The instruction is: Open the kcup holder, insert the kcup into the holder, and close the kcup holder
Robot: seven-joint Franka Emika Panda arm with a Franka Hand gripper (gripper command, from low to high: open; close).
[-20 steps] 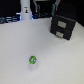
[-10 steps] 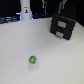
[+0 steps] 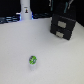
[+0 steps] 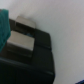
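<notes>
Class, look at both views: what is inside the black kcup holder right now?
Nothing inside shows: the kcup holder looks shut, its interior hidden. The kcup sits outside on the white table.

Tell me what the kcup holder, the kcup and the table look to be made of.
The kcup holder: probably matte black plastic, judging by its dull, even surface and boxy molded shape with pale rectangular handles. The kcup: likely plastic, whitish with a green top that may be foil; too blurred to confirm. The table: smooth white surface, possibly laminate or painted board, with a soft, low sheen.
</notes>
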